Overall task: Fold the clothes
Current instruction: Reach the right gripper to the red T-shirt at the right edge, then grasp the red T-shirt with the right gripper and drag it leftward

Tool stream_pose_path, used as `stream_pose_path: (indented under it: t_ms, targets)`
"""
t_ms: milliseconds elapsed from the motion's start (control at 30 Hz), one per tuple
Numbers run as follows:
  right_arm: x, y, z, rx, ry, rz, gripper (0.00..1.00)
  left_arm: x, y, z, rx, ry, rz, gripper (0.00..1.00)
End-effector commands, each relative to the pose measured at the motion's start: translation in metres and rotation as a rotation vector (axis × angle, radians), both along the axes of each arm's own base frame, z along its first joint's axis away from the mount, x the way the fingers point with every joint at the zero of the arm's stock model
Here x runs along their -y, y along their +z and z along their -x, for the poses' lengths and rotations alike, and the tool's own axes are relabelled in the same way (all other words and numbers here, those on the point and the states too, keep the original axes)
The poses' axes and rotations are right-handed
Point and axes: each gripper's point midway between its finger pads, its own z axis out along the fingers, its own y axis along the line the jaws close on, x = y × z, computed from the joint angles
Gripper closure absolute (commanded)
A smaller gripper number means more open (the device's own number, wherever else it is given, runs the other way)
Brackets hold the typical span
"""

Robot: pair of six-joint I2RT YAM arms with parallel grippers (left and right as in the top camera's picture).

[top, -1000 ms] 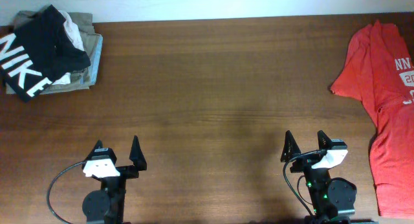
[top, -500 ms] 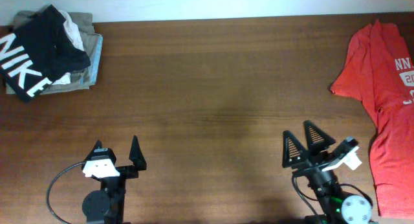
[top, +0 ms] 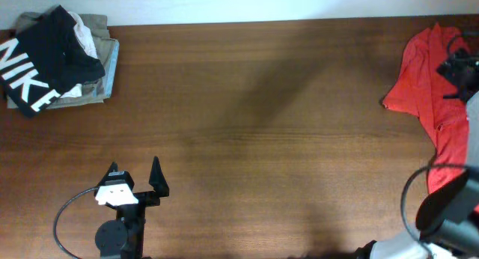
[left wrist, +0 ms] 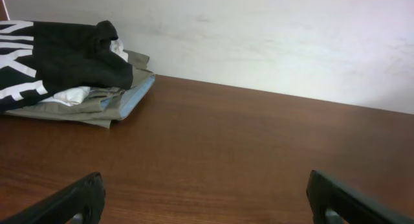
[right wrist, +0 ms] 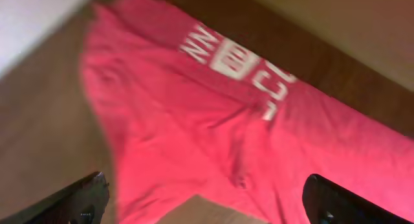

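The right end effector (right wrist: 204, 180) is being held wide open, gripping nothing, above the red-orange short-sleeved cotton T-shirt (right wrist: 194, 120), which is being seen lying lettering-up at the right end of the brown wooden bench (top: 262, 102). The left end effector (top: 135, 169) is being held wide open and empty near the front edge, well apart from the black NIKE-lettered garment (top: 45, 61) piled on folded khaki garments (top: 82, 99) at the far left corner.

Red-orange T-shirt (right wrist: 194, 146) with white block lettering (right wrist: 240, 67).

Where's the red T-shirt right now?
In the overhead view the red T-shirt lies at the right edge of the table, beneath the right gripper, opposite the garment stack at far left.
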Motion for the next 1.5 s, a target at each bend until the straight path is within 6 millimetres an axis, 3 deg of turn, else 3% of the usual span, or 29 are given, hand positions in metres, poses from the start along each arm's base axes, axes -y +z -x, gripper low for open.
stream_pose_path:
  t_ms: [0, 133, 200, 267, 333, 500, 633, 933, 1033, 1133, 1200, 1300, 1367, 1467]
  targets:
    - [0.016, -0.054, 0.007, -0.072, -0.001, -0.139, 0.01, -0.001, -0.002, 0.0, -0.002, 0.003, 0.006, 0.01]
    - [0.029, -0.11, 0.023, -0.177, -0.042, -0.227, 0.09, -0.001, -0.002, 0.0, -0.002, 0.003, 0.005, 0.01]
    - [0.024, -0.124, 0.021, -0.201, 0.0, -0.252, 0.2, -0.001, -0.002, 0.0, -0.002, 0.003, 0.006, 0.01]
    - [0.023, -0.151, 0.024, -0.249, 0.002, -0.282, 0.22, -0.001, -0.002, 0.0, -0.002, 0.003, 0.006, 0.01]
    - [0.023, -0.162, 0.025, -0.265, 0.001, -0.295, 0.23, -0.001, -0.002, 0.0, -0.002, 0.003, 0.006, 0.01]
    - [0.027, -0.17, 0.019, -0.256, 0.011, -0.281, 0.44, -0.001, -0.002, 0.0, -0.002, 0.003, 0.006, 0.01]
    - [0.026, -0.195, 0.021, -0.29, 0.009, -0.306, 0.4, -0.001, -0.002, 0.0, -0.002, 0.003, 0.006, 0.01]
    - [0.028, -0.194, 0.017, -0.276, 0.01, -0.295, 0.61, -0.001, -0.002, 0.0, -0.002, 0.003, 0.006, 0.01]
    - [0.029, -0.19, 0.016, -0.274, 0.011, -0.294, 0.84, -0.001, -0.002, 0.0, -0.002, 0.003, 0.006, 0.01]
    - [0.032, -0.143, 0.005, -0.214, 0.024, -0.265, 0.96, -0.001, -0.002, 0.0, -0.002, 0.003, 0.006, 0.01]
    - [0.014, -0.109, -0.012, -0.101, 0.106, -0.33, 0.96, -0.001, -0.002, 0.0, -0.002, 0.003, 0.006, 0.01]
    - [-0.037, -0.074, -0.042, 0.036, 0.278, -0.435, 0.96, -0.001, -0.002, 0.0, -0.002, 0.003, 0.006, 0.01]
    - [-0.068, -0.077, -0.051, -0.001, 0.334, -0.456, 0.96, -0.001, -0.002, 0.0, -0.002, 0.003, 0.005, 0.01]
    - [-0.164, -0.08, -0.077, -0.068, 0.52, -0.478, 0.96, -0.001, -0.002, 0.0, -0.002, 0.003, 0.006, 0.01]
